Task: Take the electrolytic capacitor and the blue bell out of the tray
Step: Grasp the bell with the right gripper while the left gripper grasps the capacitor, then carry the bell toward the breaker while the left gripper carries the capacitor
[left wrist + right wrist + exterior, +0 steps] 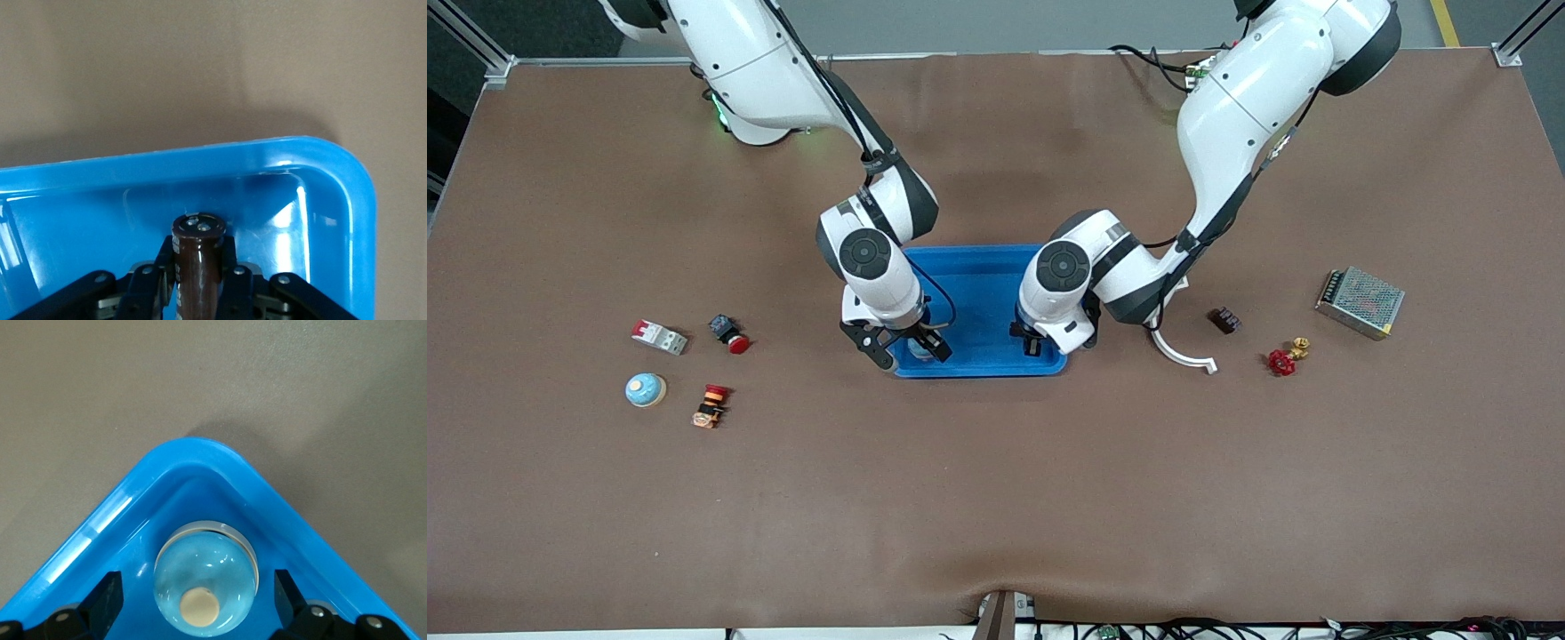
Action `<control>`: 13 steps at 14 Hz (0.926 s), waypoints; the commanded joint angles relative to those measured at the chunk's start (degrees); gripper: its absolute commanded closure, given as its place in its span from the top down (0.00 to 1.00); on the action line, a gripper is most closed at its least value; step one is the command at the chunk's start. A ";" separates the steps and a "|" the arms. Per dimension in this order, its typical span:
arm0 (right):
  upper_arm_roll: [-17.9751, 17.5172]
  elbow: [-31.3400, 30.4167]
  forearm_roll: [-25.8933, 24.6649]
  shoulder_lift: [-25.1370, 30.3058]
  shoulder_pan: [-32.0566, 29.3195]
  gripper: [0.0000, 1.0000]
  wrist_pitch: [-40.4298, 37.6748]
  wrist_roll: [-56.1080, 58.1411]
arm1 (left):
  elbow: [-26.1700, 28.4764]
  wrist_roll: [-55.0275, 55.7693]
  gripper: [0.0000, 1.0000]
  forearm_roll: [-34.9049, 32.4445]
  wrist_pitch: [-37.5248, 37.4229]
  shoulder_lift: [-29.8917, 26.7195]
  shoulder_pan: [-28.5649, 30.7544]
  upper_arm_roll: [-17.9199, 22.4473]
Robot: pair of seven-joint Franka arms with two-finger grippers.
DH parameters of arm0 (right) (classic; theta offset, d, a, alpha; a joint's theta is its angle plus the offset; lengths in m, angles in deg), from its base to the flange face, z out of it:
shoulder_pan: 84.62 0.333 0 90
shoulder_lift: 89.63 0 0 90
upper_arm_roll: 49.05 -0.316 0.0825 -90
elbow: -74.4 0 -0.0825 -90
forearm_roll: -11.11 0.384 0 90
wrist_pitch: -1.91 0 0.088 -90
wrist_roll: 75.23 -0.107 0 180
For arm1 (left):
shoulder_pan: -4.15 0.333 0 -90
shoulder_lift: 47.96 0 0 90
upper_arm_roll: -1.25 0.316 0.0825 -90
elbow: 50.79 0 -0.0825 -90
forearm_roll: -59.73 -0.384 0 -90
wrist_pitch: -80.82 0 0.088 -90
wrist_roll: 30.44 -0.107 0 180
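Under the left end effector (198, 293), capacitor (197, 267), lower end hidden.

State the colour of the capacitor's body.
Dark brown; the capacitor shows best in the left wrist view.

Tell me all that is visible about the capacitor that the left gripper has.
The capacitor is a dark brown cylinder with a glossy sleeve and a flat end cap that carries small silvery terminals. The left gripper is shut on its body, a black finger pressing it from each side. It hangs over the inside of the blue tray, close to one rounded corner, with its capped end pointing away from the wrist. Whether it touches the tray floor cannot be told.
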 commanded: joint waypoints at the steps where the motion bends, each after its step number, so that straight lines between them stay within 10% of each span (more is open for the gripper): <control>1: 0.21 1.39 -1.62 -0.79 0.42 0.90 -0.63 -1.65 | -0.65 0.76 0.00 -1.21 -0.81 -1.94 0.15 0.51; 3: 0.12 1.48 -1.71 -0.70 0.42 0.27 -0.71 -1.65 | -0.82 -0.03 0.00 -1.56 -3.71 -4.66 0.68 0.51; 5: 0.03 1.57 -0.92 -0.62 0.42 0.00 -0.80 -2.52 | -0.82 -3.09 0.00 -1.74 -6.17 -7.56 1.90 0.51; 9: -0.23 7.08 -0.66 -0.09 -0.28 0.00 -8.75 -8.07 | -0.65 -11.52 0.00 -1.30 -11.53 -11.09 6.82 0.16; 13: -0.41 22.72 4.86 -0.70 -6.41 0.00 -37.91 1.80 | -0.29 -21.29 0.00 -1.04 -14.71 -11.09 12.28 0.07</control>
